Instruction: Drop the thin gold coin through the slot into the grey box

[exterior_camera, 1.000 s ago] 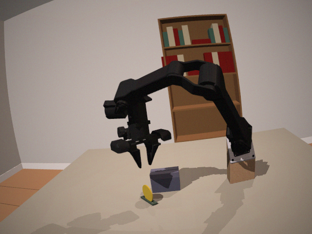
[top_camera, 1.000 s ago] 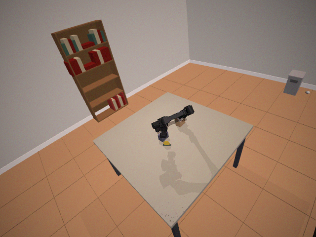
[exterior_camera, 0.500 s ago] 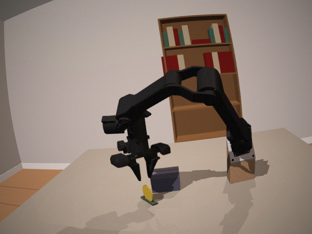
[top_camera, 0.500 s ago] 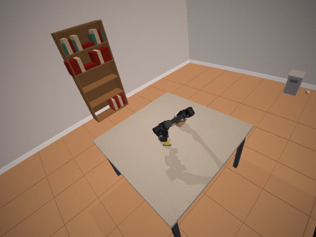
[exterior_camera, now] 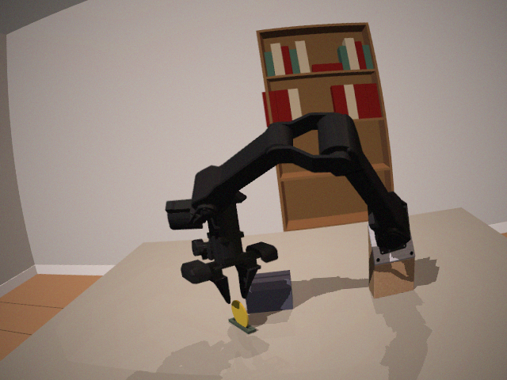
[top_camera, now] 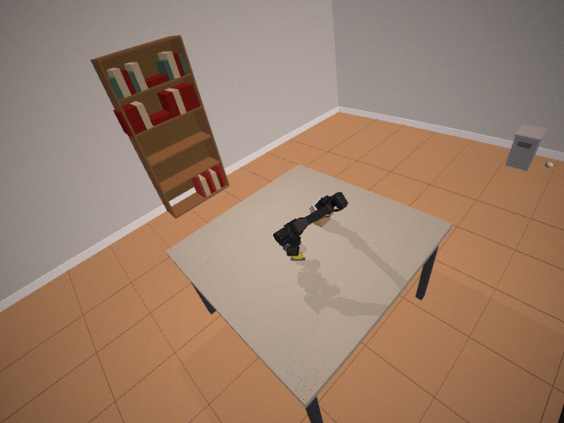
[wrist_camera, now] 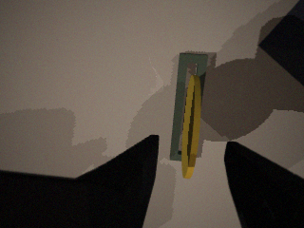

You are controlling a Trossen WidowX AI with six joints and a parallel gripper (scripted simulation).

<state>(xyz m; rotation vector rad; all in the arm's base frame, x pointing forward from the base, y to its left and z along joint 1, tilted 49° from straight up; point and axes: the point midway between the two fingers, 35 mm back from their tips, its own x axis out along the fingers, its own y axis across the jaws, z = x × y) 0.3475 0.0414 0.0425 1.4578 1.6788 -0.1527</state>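
The gold coin (top_camera: 297, 256) (exterior_camera: 240, 313) (wrist_camera: 196, 114) stands on its edge in the dark-green holder (top_camera: 298, 259) (exterior_camera: 250, 330) (wrist_camera: 177, 119). My gripper (exterior_camera: 237, 300) (wrist_camera: 191, 146) is open and points down, with its fingertips just above the coin. In the wrist view the coin shows edge-on in the gap between the two fingers, touching neither. The closed grey box (exterior_camera: 269, 295) (wrist_camera: 292, 45) stands close beside the holder, behind the fingers in the exterior view. Its lid is partly hidden by a finger there, and only a dark corner shows in the wrist view.
The arm's base stands on a wooden block (top_camera: 322, 220) (exterior_camera: 394, 278) on the table (top_camera: 236, 236) (exterior_camera: 123, 278), beyond the box from the coin. The arm arches over from there. A bookcase (top_camera: 180, 129) (exterior_camera: 327, 191) stands by the wall behind the table.
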